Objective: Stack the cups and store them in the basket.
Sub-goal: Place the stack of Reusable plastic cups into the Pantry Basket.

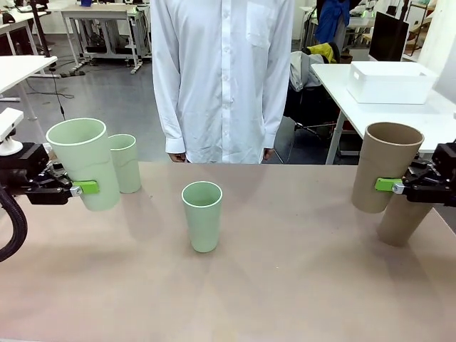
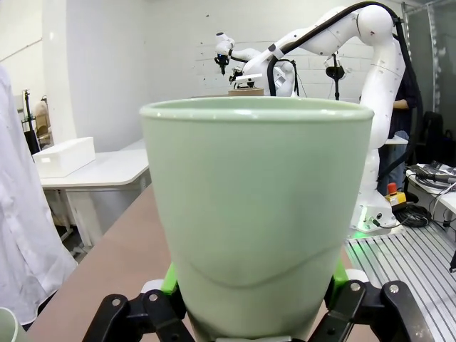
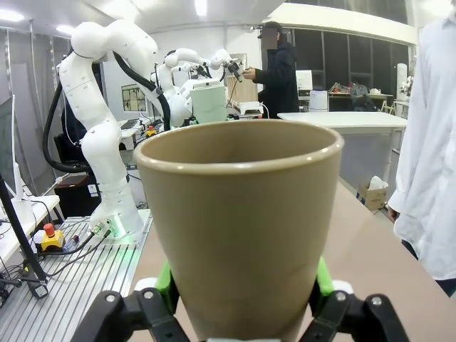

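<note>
My left gripper [image 1: 91,188] is shut on a mint green cup [image 1: 85,167], held upright well above the table at the left; that cup [image 2: 256,214] sits close between the green pads [image 2: 171,279]. A second mint cup [image 1: 127,162] stands right behind it. A third mint cup [image 1: 202,215] stands alone mid-table. At the right my right gripper [image 1: 390,185] is shut on a tan-brown cup [image 1: 383,165], seen close as the cup [image 3: 239,221]. Another tan cup [image 1: 403,222] stands partly hidden below that gripper. The white basket [image 1: 392,82] rests on a white side table at the far right.
A person in a white shirt [image 1: 222,78] stands at the far edge of the brown table [image 1: 285,285], hands down. The white side table [image 1: 427,117] lies beyond the right corner. Other desks and chairs stand farther back.
</note>
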Tool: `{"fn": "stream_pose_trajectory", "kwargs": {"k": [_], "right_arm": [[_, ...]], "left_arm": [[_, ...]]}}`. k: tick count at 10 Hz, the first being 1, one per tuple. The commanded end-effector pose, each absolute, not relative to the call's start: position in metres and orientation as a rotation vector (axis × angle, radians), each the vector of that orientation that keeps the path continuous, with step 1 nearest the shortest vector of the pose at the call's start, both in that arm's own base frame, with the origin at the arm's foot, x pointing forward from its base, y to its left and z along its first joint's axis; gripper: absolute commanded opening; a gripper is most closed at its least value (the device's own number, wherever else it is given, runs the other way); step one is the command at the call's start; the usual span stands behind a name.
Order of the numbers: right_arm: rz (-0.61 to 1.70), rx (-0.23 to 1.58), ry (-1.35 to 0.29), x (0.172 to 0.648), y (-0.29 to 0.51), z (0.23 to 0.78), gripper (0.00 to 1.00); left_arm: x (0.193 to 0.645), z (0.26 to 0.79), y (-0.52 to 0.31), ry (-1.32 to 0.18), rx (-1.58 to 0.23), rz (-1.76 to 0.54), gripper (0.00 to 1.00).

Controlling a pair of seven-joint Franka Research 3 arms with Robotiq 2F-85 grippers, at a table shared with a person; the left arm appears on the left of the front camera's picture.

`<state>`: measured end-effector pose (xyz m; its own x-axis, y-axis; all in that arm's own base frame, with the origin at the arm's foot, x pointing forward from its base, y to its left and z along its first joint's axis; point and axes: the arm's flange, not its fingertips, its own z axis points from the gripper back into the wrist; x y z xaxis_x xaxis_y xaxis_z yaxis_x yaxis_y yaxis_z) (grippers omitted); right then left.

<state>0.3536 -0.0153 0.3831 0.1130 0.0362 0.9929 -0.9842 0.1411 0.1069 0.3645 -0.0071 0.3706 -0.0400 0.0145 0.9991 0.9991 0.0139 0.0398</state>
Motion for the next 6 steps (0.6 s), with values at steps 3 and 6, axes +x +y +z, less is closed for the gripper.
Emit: {"fn": "stream_pose_trajectory", "kwargs": {"k": [3,6], "right_arm": [[1.047,1.119,-1.163,0.3539,-0.0158,0.3843,0.85],[1.047,1.119,-1.163,0.3539,-0.0158,0.3843,0.85]], "left_arm": [[0.3643,0.3724,-0.0079,-1.258,-1.190,-1.226,0.85],[0.3643,0.3724,-0.0079,-1.258,-1.190,-1.226,0.85]]}}
